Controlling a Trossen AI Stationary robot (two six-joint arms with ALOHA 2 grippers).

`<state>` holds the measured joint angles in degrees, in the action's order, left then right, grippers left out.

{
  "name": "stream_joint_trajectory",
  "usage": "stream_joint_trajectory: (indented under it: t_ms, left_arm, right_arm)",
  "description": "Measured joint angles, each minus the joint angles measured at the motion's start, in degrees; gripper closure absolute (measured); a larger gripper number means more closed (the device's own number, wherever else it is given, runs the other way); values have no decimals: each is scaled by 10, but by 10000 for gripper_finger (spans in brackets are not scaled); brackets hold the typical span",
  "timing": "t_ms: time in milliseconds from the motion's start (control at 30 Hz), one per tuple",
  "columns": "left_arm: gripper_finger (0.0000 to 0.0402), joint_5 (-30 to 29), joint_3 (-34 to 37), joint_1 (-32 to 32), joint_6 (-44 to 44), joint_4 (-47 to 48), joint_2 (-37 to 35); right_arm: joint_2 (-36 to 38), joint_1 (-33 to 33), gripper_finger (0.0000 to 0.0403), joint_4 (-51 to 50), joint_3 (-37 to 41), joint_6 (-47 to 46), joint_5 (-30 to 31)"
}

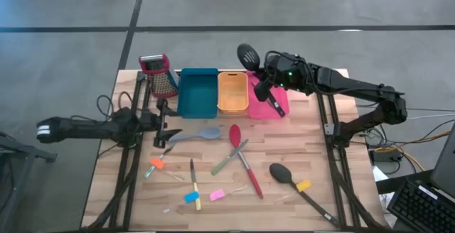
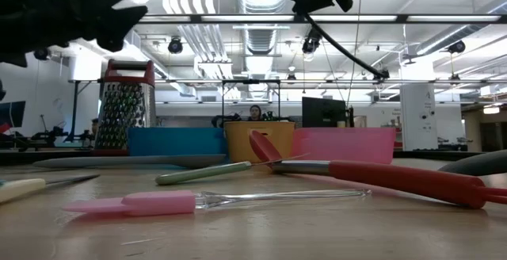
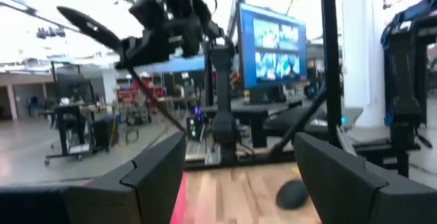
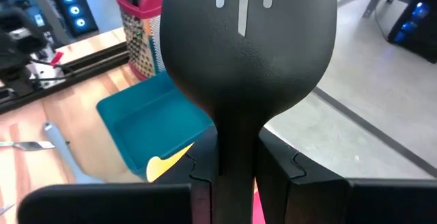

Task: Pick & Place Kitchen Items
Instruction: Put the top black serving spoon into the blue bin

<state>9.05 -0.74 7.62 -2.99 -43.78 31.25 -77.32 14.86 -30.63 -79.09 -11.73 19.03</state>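
One slotted spatula (image 4: 249, 46) is up in the air, and it is the right gripper (image 1: 264, 87) that has it, its fingers (image 4: 198, 162) clenched on the neck just below the blade. In the high view the spatula sits over the back of the tabletop (image 1: 341, 190), its head poking past the far edge near the orange bin (image 1: 232, 92), its handle trailing down over the pink bin (image 1: 264, 109). It looks like a light, stiff plastic piece, smooth enough to twist in a pinch. Held this close to the head, the long handle hangs free and could swing, so I judge a steady wrist matters more than force.

In the right wrist view the neck runs straight between the two fingers, touching both, and the blade fans out beyond the tips. The teal bin (image 4: 153, 118) and the box grater (image 4: 140, 19) lie beyond it.

The left gripper (image 1: 162, 125) is moving high over the left side of the tabletop, fingers (image 3: 153, 169) spread apart and empty, just beside the grey-blue spoon (image 1: 195, 135). Plenty is left lying flat: the red spoon (image 1: 243, 158), the black spoon (image 1: 288, 180), a green-handled tool (image 1: 229, 158) and small coloured pieces. These lie close against the wood, so each probably wants a pinch across the slim handle, near its middle.
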Motion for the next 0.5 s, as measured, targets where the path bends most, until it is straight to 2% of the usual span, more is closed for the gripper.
stream_joint_trajectory:
  t_ms: [167, 400, 500]
  left_arm:
    - [124, 2, -47, 0, -17, -23, 105]
    - [124, 3, -157, 0, -20, -27, 259]
    - [124, 3, -203, 0, -21, -19, 321]
  right_arm:
    - [0, -4, 351, 1, 0, 3, 0]
    - [0, -23, 351, 19, 0, 22, -2]
    - [0, -32, 351, 33, 0, 32, -23]
